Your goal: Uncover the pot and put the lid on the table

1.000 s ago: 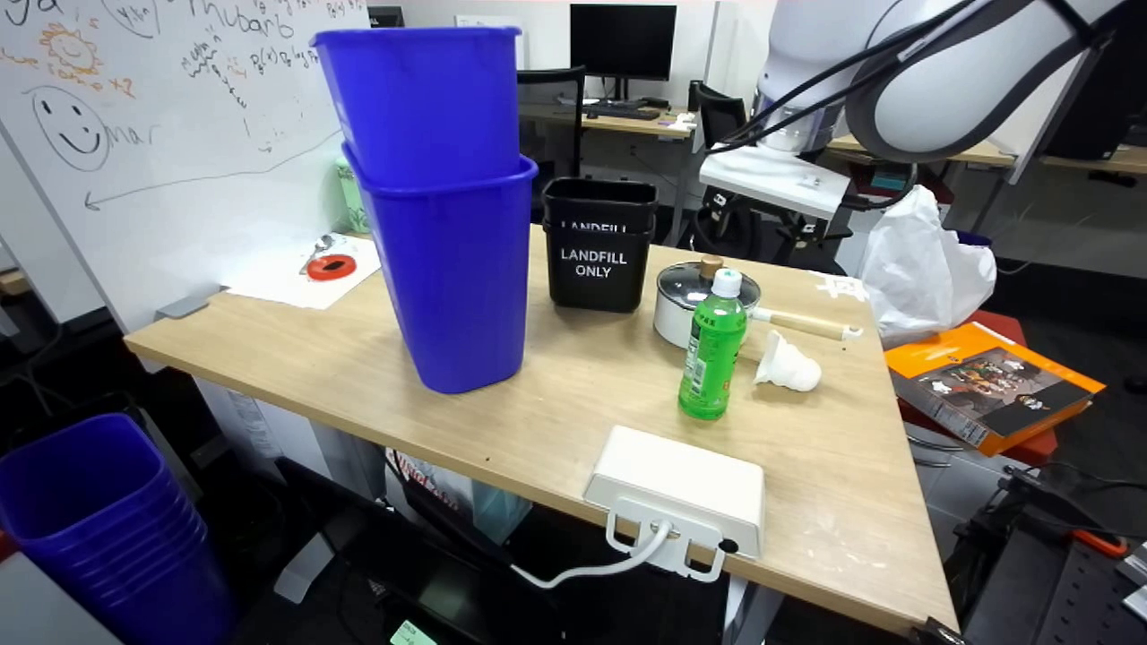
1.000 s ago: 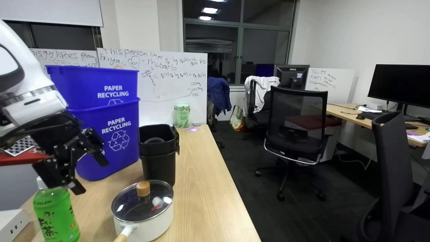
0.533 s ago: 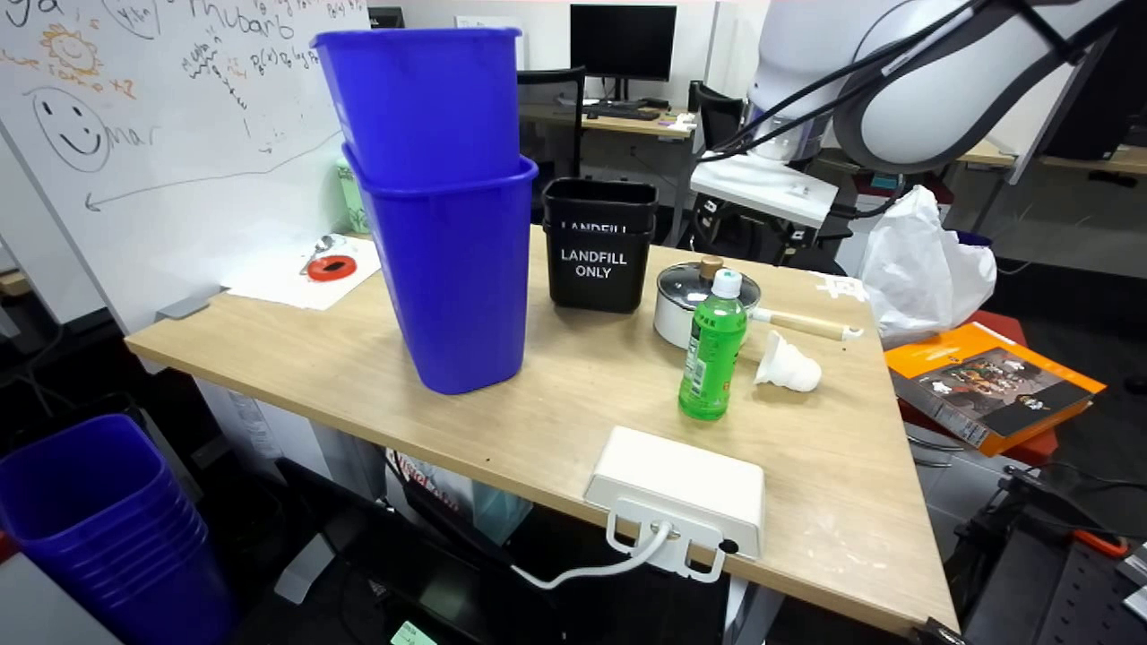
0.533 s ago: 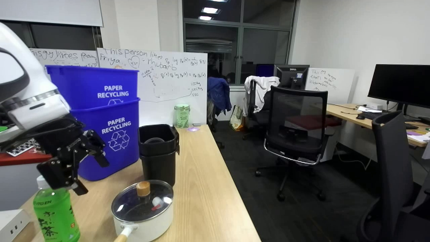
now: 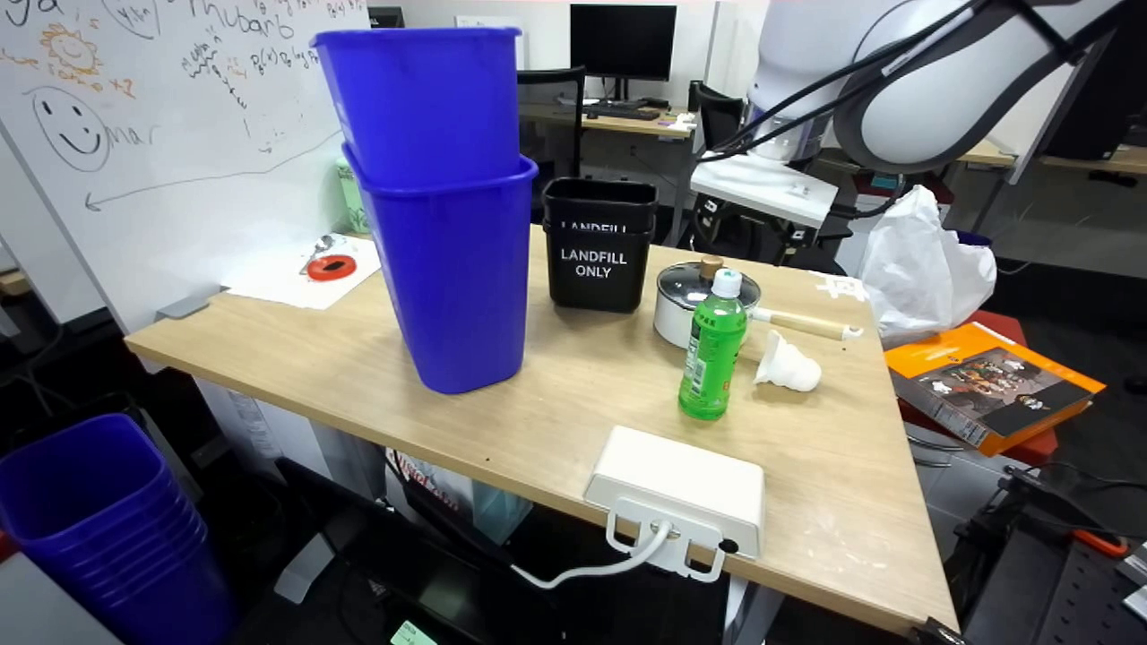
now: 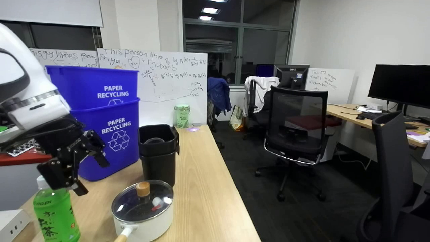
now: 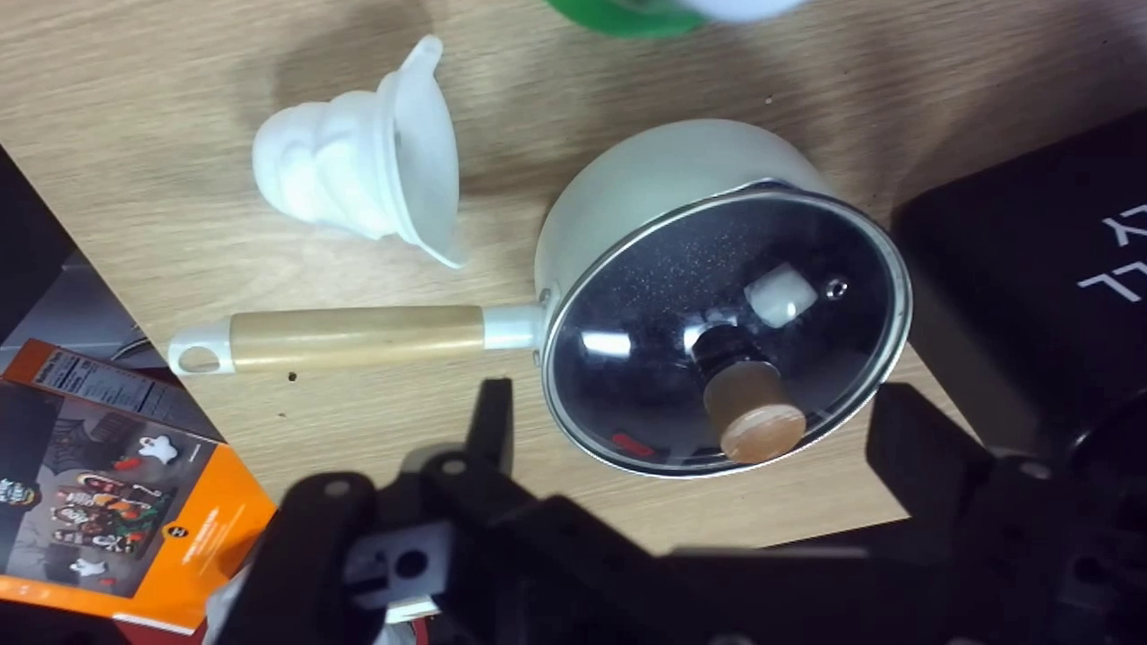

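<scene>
Pot handle [image 6: 124,233] cropped, green bottle [image 6: 56,214] cropped, in an exterior view

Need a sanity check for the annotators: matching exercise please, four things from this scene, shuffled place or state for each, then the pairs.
Things:
1. lid
2. pincer
3. green bottle
4. white cup-like piece

Place or state:
A. open, holding nothing
B. lying on its side
C. covering the pot
D. standing upright on the table

Pairs: 1-C; 2-A; 3-D; 4-B
</scene>
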Robot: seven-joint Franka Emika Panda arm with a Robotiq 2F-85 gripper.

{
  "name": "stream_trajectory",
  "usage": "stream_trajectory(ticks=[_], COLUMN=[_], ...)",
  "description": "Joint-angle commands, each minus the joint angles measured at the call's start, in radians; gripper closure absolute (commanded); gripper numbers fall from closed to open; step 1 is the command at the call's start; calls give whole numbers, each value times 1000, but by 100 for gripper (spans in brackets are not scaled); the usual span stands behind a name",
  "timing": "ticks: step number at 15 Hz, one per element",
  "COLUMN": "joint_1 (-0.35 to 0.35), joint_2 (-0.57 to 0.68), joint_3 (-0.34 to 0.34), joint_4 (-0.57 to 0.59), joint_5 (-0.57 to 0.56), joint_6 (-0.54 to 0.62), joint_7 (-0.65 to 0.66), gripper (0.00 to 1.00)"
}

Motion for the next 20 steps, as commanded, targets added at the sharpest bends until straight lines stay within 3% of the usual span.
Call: stream_trajectory(ticks=[1, 6, 10, 15, 20], joint_1=[27, 30, 71, 127, 155], joint_2=[23, 99, 190, 286, 333], joint_3=[-46, -75, -119, -192, -205], joint_4=[20, 105, 185, 289, 333], joint_5=[-77, -97, -134, -220, -207], joint_6=[7, 46, 76, 64, 31], joint_7=[66, 164, 255, 352, 393], gripper=[0, 0, 0, 0, 0])
